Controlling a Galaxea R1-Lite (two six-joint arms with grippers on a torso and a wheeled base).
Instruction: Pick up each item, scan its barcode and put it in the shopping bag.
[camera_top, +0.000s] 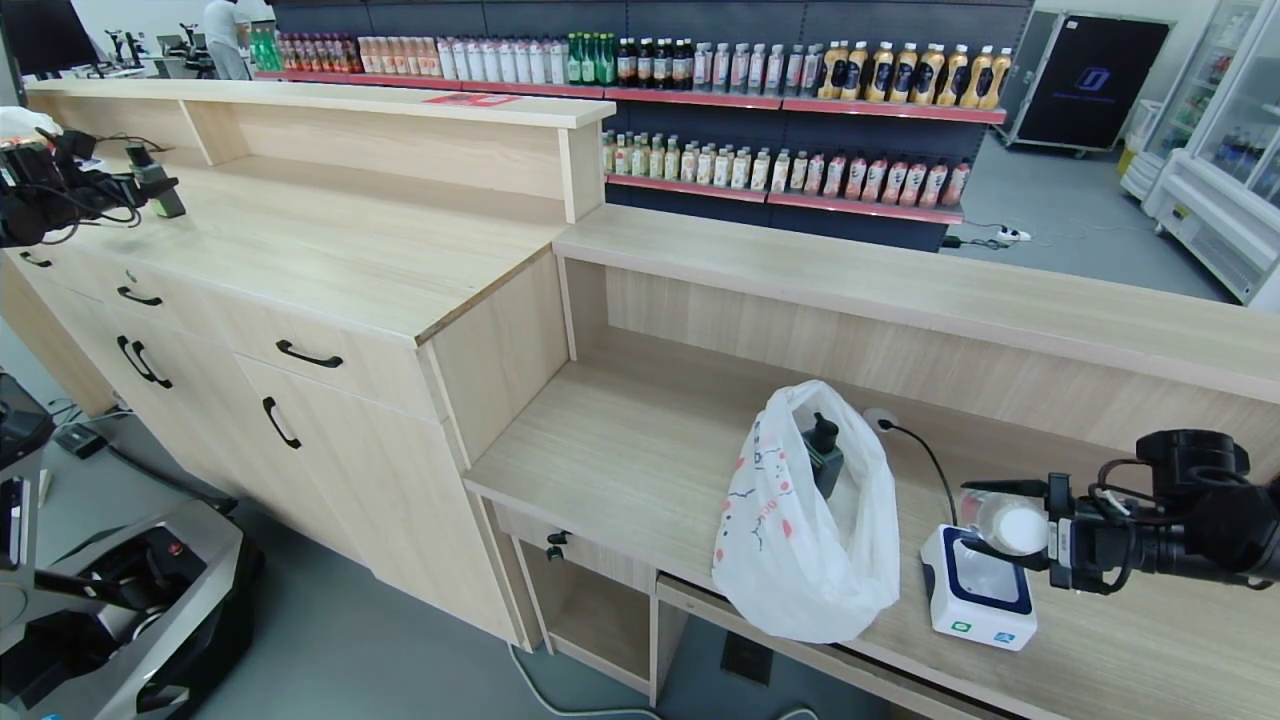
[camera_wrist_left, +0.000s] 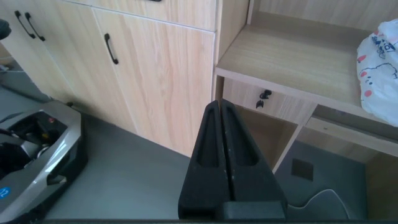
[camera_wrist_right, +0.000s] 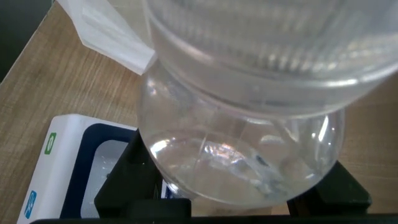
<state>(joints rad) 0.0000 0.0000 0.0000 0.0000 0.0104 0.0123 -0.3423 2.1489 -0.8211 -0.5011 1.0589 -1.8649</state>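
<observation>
The clear bottle (camera_wrist_right: 239, 149) is clamped between the right gripper's (camera_top: 992, 520) fingers (camera_wrist_right: 121, 183) — just above the white scanner (camera_top: 978, 590) on the table (camera_top: 620, 450). Beside it, the shopping bag (camera_top: 800, 540) holds a dark pump bottle (camera_top: 823, 455). The left gripper's (camera_wrist_left: 221, 111) fingers are pressed together, empty.

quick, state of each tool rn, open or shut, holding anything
left tool: shut, holding nothing.
right tool: shut on the clear bottle, above the scanner.

Pump bottle (camera_top: 823, 447) half-hidden in shopping bag (camera_top: 800, 560)
</observation>
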